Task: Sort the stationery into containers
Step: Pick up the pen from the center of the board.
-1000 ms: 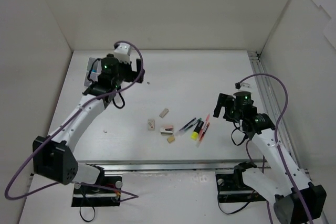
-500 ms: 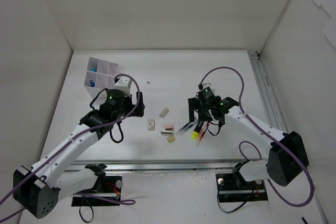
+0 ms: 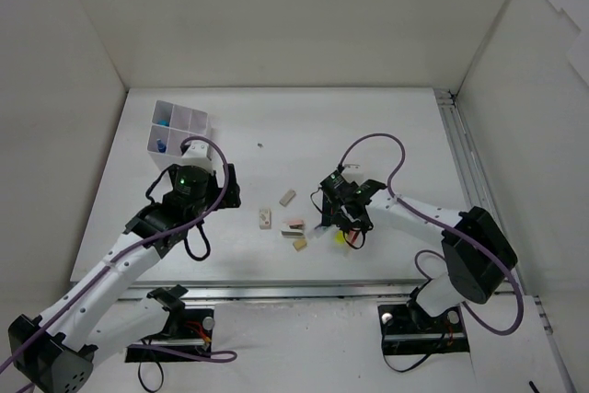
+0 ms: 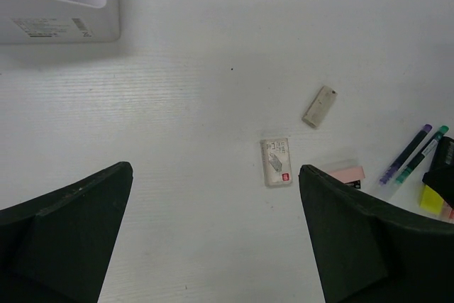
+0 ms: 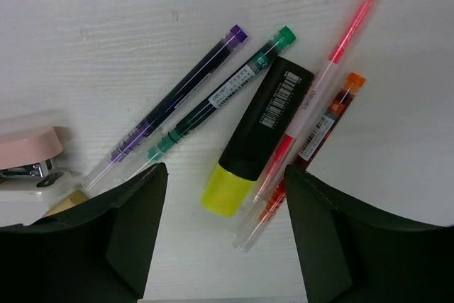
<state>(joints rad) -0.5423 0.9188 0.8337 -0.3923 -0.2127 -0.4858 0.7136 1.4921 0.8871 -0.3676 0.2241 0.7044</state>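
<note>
Toward the near edge of the counter (image 3: 368, 135), about midway along it, I count nine loose pieces. There are four thin pens: a purple-capped pen (image 5: 177, 86) and a green-capped pen (image 5: 227, 90) lying side by side, then a pink pen (image 5: 347, 26) and an orange-capped pen (image 5: 319, 129) lying side by side. Between the two pairs lies one highlighter (image 5: 259, 133), black-bodied with a yellow cap, and the pink pen rests along its side.

My right hand (image 5: 223, 172) hangs low over this cluster. Its fingers are spread apart on either side of the highlighter's yellow end and grip nothing.

Just left of the pens I count three erasers and a stapler, each apart from the others: a beige eraser (image 4: 319, 106), a white eraser (image 4: 277, 162), a pink stapler (image 4: 345, 173) and a tan eraser (image 3: 299, 244) nearest the edge.

One white box (image 4: 64, 30) with grid walls sits in the far left corner. I make out two blue bits (image 3: 161, 145) in its left compartments but cannot tell what they are.

My left hand (image 4: 215, 196) hovers between the box and the erasers, with its fingers wide apart and empty.
</note>
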